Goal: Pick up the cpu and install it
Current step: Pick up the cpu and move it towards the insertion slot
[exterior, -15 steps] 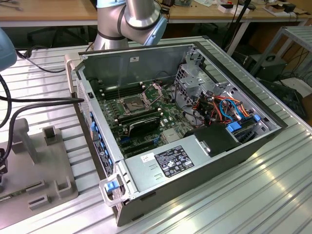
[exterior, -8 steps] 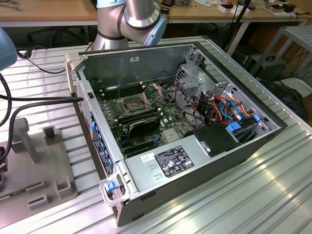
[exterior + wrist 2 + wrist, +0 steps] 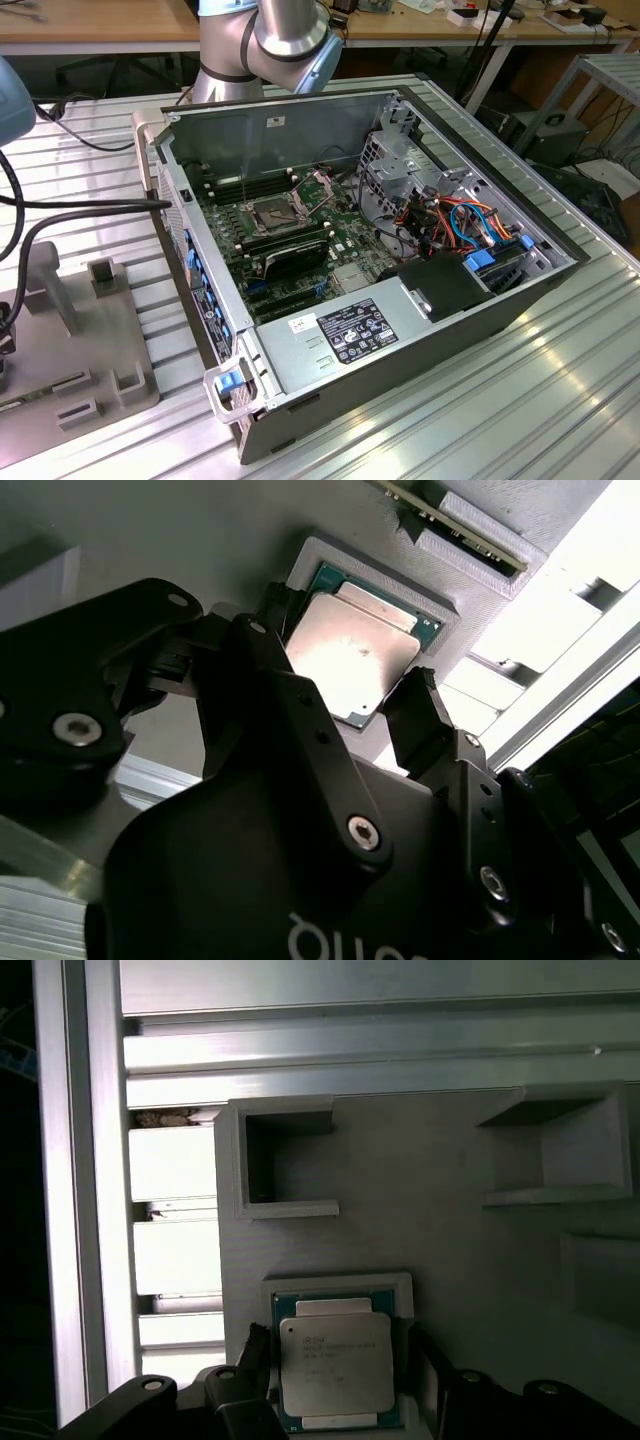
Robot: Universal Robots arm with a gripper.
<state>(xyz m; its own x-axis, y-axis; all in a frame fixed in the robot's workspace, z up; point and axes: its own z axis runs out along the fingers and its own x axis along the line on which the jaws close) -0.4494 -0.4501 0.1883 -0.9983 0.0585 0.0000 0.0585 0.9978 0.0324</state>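
Gripper (image 3: 335, 1355) is seen released, its fingers (image 3: 255, 1360) spread at either side of the cpu (image 3: 335, 1370), no grip being visible. The cpu is seated flat, metal top up, in a framed recess near one edge of the grey tray (image 3: 450, 1190).

The cpu (image 3: 335, 1368) is showing a smooth, satin silvery metal lid over a green board edge. The holder (image 3: 450, 1210) around it is looking like matt grey plastic with a faintly grainy surface. The gripper (image 3: 350, 650) is appearing matt black, with bright metal screw heads. The table (image 3: 520, 400) is gleaming as ribbed bare metal, and the computer case (image 3: 300, 130) is showing dull grey sheet metal.
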